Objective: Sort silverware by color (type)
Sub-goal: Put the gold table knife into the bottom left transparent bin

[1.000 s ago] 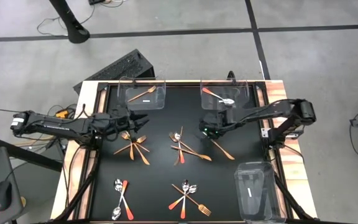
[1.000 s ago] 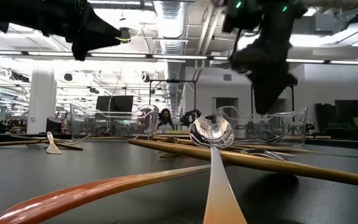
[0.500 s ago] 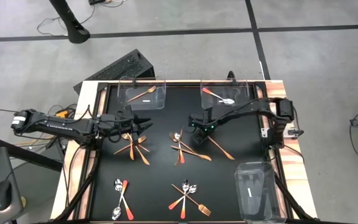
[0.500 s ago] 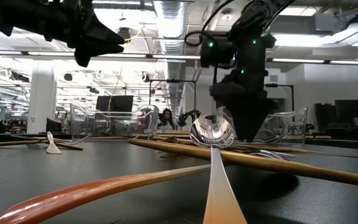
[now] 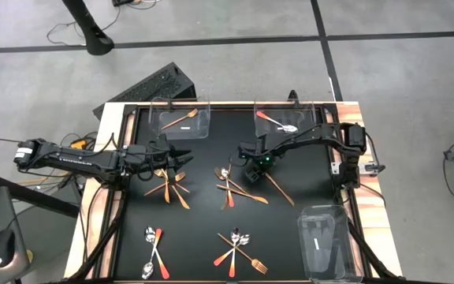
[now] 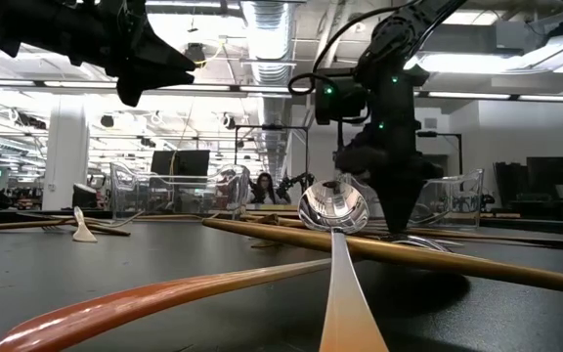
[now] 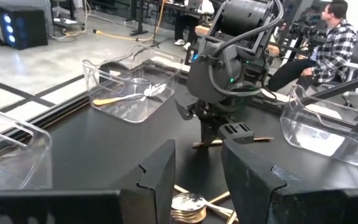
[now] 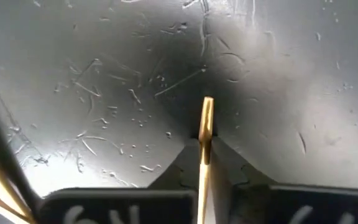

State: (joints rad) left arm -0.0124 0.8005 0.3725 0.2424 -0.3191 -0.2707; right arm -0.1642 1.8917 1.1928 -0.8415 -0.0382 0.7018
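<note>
A black counter (image 5: 203, 229) with wooden side rails stood on a grey floor (image 5: 235, 63). Three clear plastic bins (image 5: 199, 125) occupied its edges. A dark wedge-shaped box lay behind it. A seated person in a plaid shirt (image 7: 328, 46) appeared beyond the counter.

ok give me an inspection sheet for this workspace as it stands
surface: black mat on a wood-edged table, scratched.
job's things: silverware lies in crossed clusters on the mat; one spoon and one fork already lie in the two far bins.
clutter: a third clear bin at the near right.
grippers: right claw down at the mat, shut on a gold stick; left claw open above the left cluster.
cables: on the floor, left of the table.
surroundings: a seated person beyond the table.
</note>
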